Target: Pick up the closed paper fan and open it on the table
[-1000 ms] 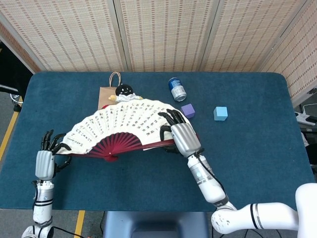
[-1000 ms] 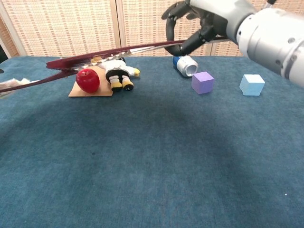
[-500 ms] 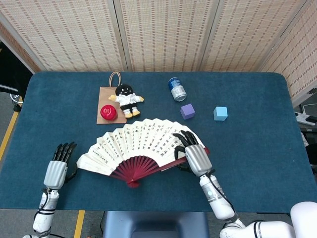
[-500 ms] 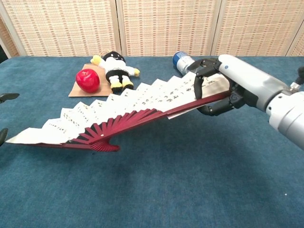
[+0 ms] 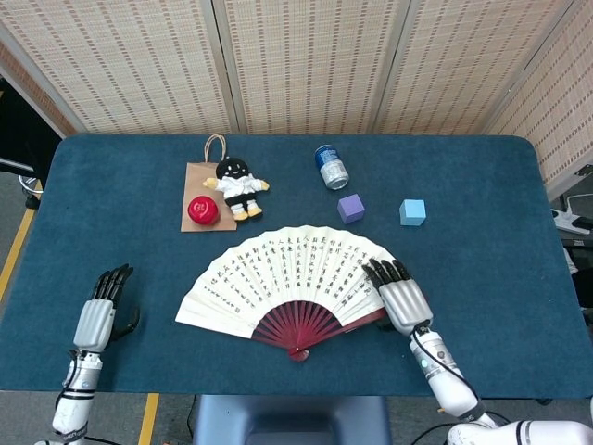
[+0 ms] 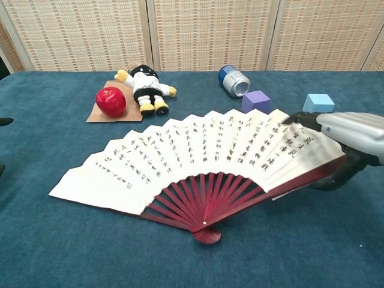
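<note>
While my right hand (image 5: 400,298) pinches the paper fan (image 5: 292,278) at its right end, fingers laid over the outermost fold and thumb curled beneath the red guard stick, the fan lies fully spread on the desk (image 5: 482,241), stretching leftward from that hand with its pivot low near the front edge. My left hand (image 5: 98,313) sits well apart from the fan's left tip, holding nothing, its fingers extended and loosely spread.

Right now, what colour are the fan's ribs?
Dark red ribs, clearest in the chest view.
</note>
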Controlling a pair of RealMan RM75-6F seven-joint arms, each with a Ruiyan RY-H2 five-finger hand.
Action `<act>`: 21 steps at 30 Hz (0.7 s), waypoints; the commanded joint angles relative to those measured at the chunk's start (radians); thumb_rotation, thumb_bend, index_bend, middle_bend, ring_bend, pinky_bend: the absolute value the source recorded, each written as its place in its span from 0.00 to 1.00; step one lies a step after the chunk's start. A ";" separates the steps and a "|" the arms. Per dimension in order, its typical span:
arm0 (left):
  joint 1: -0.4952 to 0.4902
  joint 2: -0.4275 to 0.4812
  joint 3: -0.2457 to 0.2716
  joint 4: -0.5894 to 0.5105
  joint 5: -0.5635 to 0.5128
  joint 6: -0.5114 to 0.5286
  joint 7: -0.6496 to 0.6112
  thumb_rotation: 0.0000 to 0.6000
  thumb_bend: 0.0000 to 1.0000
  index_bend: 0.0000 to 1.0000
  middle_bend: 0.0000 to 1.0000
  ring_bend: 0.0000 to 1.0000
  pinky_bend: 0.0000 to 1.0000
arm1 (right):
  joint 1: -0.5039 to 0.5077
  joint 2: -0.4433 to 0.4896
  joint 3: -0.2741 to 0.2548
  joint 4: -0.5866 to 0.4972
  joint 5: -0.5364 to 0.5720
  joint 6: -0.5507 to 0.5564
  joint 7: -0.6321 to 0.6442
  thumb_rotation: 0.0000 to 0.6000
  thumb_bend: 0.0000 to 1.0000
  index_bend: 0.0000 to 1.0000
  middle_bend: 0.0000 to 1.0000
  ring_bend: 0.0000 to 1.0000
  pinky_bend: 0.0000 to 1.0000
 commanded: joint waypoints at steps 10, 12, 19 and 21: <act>0.018 0.454 0.061 -0.648 0.006 -0.093 0.137 1.00 0.48 0.00 0.00 0.00 0.04 | -0.051 0.375 -0.045 -0.282 -0.002 0.029 -0.004 1.00 0.06 0.00 0.00 0.00 0.00; 0.036 0.509 0.074 -0.706 0.011 -0.073 0.241 1.00 0.48 0.00 0.00 0.00 0.04 | -0.160 0.409 -0.077 -0.280 -0.168 0.196 0.062 1.00 0.06 0.00 0.00 0.00 0.00; 0.077 0.694 0.097 -0.957 0.013 -0.031 0.473 1.00 0.47 0.00 0.00 0.00 0.03 | -0.492 0.341 -0.160 -0.024 -0.483 0.625 0.285 1.00 0.07 0.00 0.00 0.00 0.00; 0.075 0.698 0.100 -0.960 0.025 -0.034 0.484 1.00 0.47 0.00 0.00 0.00 0.03 | -0.524 0.311 -0.151 0.044 -0.471 0.629 0.318 1.00 0.07 0.00 0.00 0.00 0.00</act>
